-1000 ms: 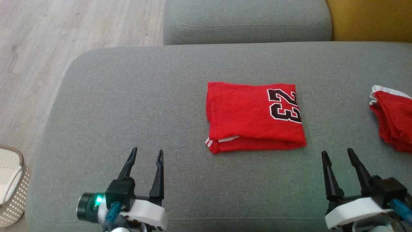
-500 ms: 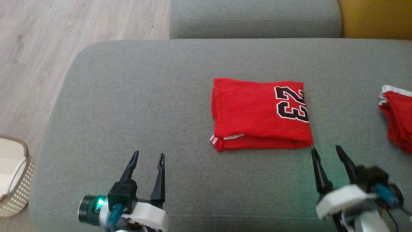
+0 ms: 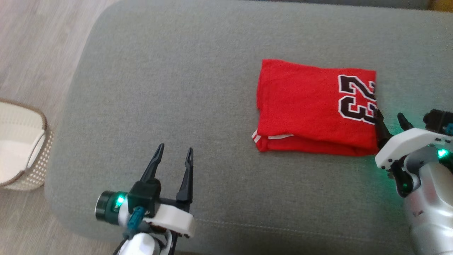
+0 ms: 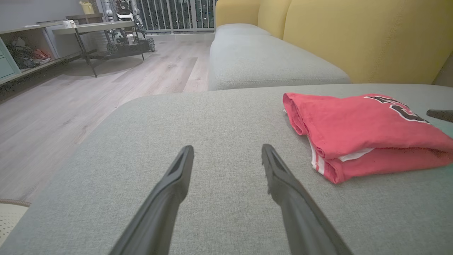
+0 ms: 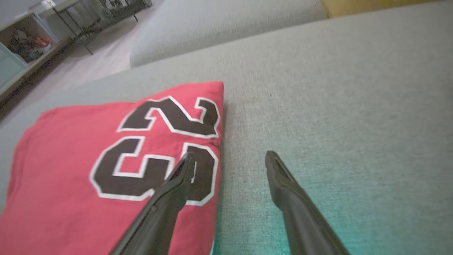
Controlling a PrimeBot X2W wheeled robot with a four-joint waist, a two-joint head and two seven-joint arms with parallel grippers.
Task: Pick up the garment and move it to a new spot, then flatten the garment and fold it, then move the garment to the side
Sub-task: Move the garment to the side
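The garment point(image 3: 311, 106) is a red jersey with a black "23", folded into a flat rectangle on the grey cushion point(image 3: 170, 88). My right gripper point(image 3: 388, 114) is open at the garment's right edge, by the number. In the right wrist view the right gripper point(image 5: 230, 155) straddles that edge: one finger hangs over the garment point(image 5: 70, 152), the other over bare cushion. My left gripper point(image 3: 176, 147) is open over the cushion, well left of and nearer than the jersey. In the left wrist view the left gripper point(image 4: 227, 148) holds nothing, with the garment point(image 4: 357, 127) off to the right.
A pale woven basket point(image 3: 21, 141) stands on the wooden floor at the left. Behind are another grey cushion point(image 4: 265, 60) and a yellow sofa back point(image 4: 354, 35). A table and shelves point(image 4: 70, 32) stand far off across the floor.
The head camera has tilted down and turned. My right gripper has advanced from the cushion's front to the garment's right edge. The left gripper has held its place.
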